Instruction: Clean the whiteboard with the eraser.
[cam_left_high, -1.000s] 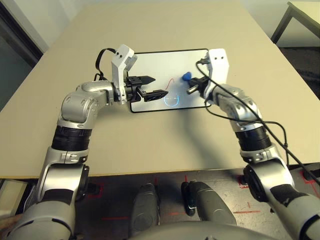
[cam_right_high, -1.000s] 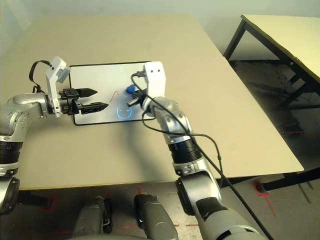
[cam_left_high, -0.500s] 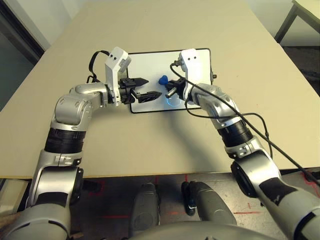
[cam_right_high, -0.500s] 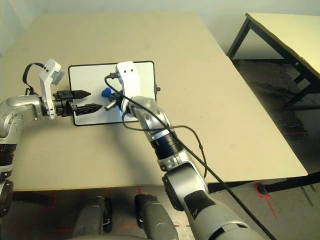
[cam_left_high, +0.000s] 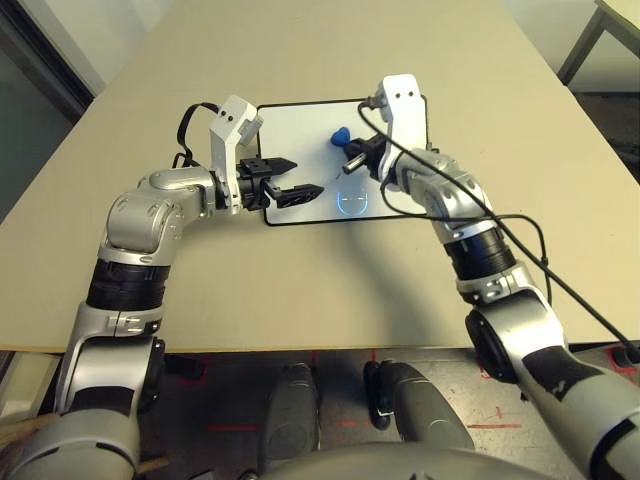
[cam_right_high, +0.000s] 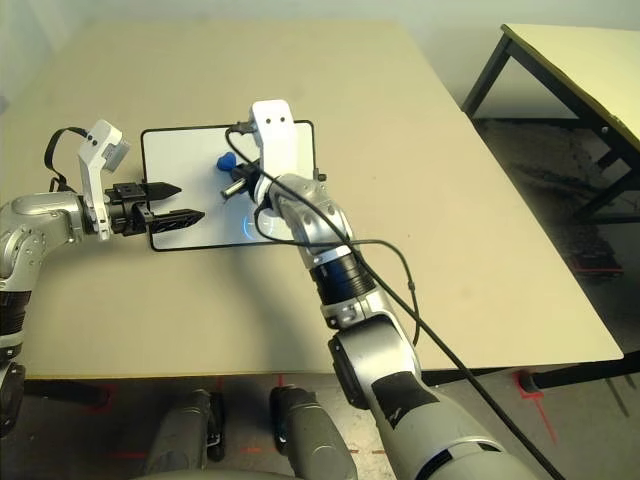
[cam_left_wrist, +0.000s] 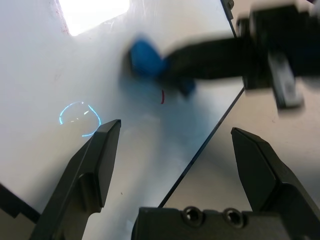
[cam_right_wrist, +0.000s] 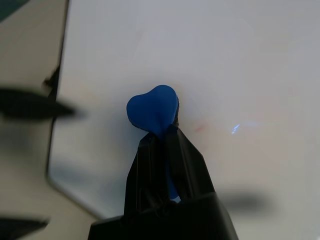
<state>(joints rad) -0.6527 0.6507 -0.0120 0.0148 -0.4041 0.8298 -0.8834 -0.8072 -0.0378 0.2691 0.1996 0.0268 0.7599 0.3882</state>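
The whiteboard (cam_left_high: 300, 130) lies flat on the table, black-framed, with a faint blue ring of light reflected near its close edge. A short red mark (cam_left_wrist: 162, 96) remains by the eraser. My right gripper (cam_left_high: 347, 146) is shut on the small blue eraser (cam_left_high: 340, 136), pressing it on the board's middle, towards the far side. The right wrist view has the eraser (cam_right_wrist: 152, 107) sticking out past the closed fingertips (cam_right_wrist: 162, 137). Above the board's left part, my left gripper (cam_left_high: 305, 175) hovers open and holds nothing.
The whiteboard rests on a beige table (cam_left_high: 300, 290) with bare surface on all sides. A black cable (cam_left_high: 520, 225) trails along my right forearm. A second table (cam_right_high: 580, 60) stands off to the right across the floor.
My right gripper has swept the eraser left across the board, then back towards the far side and a little right. The left gripper has stayed open over the board's left part.
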